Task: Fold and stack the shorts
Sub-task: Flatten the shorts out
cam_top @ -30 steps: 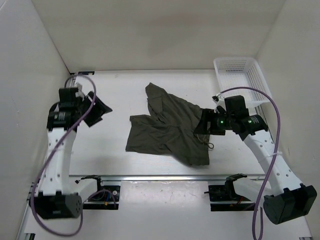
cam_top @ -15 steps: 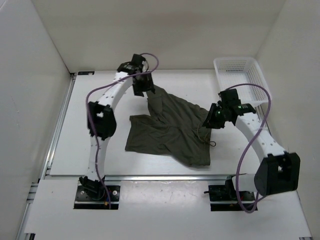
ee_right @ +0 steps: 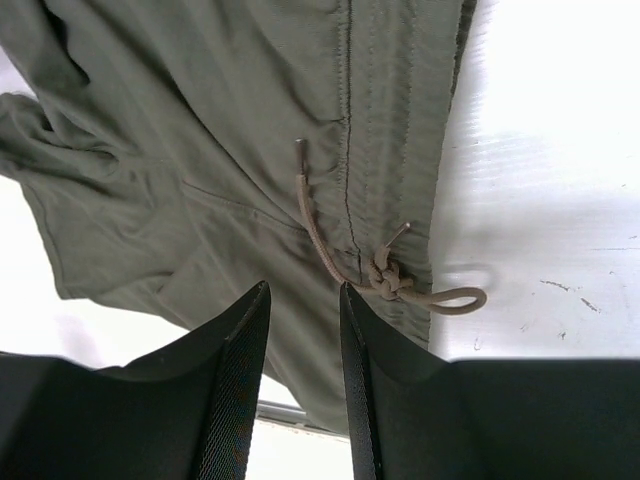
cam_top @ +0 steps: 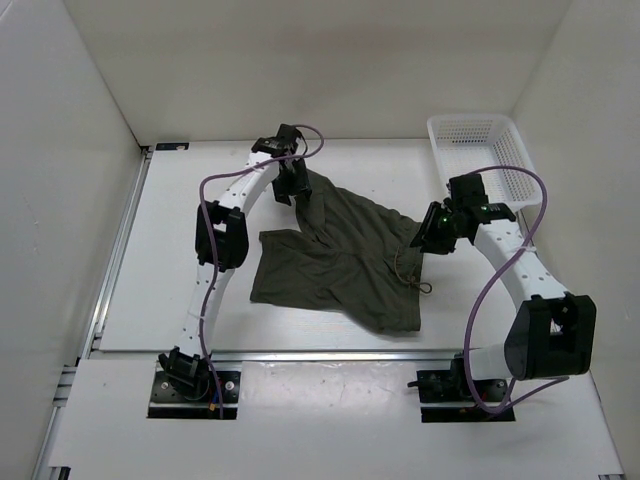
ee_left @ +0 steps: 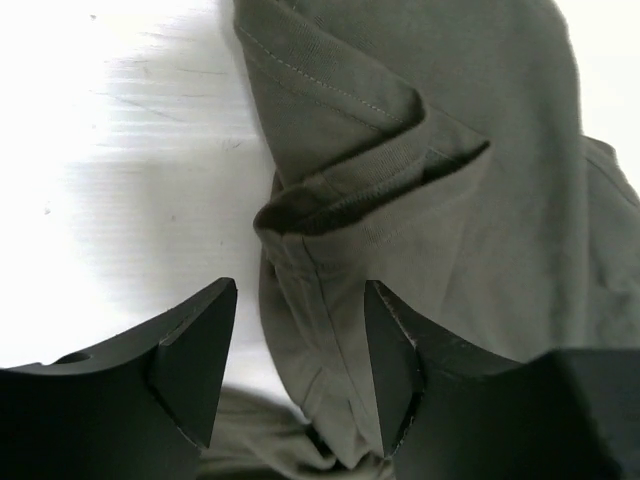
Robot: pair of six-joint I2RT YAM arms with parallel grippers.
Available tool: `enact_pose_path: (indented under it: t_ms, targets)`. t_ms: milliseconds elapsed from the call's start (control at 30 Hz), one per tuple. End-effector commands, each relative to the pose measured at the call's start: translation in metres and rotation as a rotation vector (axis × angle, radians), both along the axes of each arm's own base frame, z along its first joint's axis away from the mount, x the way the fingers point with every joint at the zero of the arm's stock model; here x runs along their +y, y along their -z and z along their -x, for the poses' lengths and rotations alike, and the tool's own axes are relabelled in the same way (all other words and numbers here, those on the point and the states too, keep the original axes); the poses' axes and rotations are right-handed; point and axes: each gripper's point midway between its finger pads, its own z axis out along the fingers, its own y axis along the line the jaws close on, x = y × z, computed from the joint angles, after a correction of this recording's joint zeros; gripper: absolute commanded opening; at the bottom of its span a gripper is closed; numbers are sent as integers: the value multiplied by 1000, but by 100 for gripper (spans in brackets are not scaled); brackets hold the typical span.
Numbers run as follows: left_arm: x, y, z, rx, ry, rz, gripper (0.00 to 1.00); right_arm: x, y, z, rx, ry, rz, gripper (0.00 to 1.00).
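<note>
The dark olive-green shorts (cam_top: 335,260) lie crumpled and spread in the middle of the table. My left gripper (cam_top: 297,187) hovers at their far left corner. In the left wrist view it (ee_left: 300,300) is open, with a folded hem of the shorts (ee_left: 400,180) between and ahead of the fingers. My right gripper (cam_top: 426,236) is over the shorts' right edge. In the right wrist view it (ee_right: 303,292) is open with a narrow gap, above the waistband (ee_right: 390,120). The tan drawstring knot (ee_right: 388,283) lies just right of the fingers.
A white mesh basket (cam_top: 480,150) stands at the far right corner, just behind the right arm. White walls enclose the table on three sides. A metal rail (cam_top: 300,353) runs along the near edge by the arm bases.
My left arm has swung from the left side of the table over to the shorts' far left corner. My right arm has shifted slightly back along the shorts' right edge.
</note>
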Motion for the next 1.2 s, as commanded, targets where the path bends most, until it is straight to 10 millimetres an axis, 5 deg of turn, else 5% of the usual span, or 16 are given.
enact_pose_path:
  t_ms: [0,133,267,433,633,733,900,1000,1167]
  targets:
    - [-7,-21,-10,-66,-1,27,64,2,-15,-14,-50,-6,-9,39]
    - [-9,-7,-12,-47,3,29,55,2,-15,-14,-53,-14,-4,39]
    - [-10,-14,-7,-42,-3,40,10,-3,-17,-15,-54,0,4,39]
    - [9,-47,2,-68,-28,41,10,-2,-11,-16,-31,9,1,48]
    - [51,-68,37,-48,-65,-17,10,9,-12,-59,-53,24,-20,50]
    - [72,-67,51,-25,-96,-35,10,23,-5,-86,-59,3,3,50]
    - [93,-54,70,22,-126,-75,10,38,37,-124,19,21,47,48]
    - [104,-46,78,46,-145,-83,10,40,76,-132,107,30,62,48]
    - [110,-29,75,78,-167,-67,10,34,97,-139,166,56,113,49]
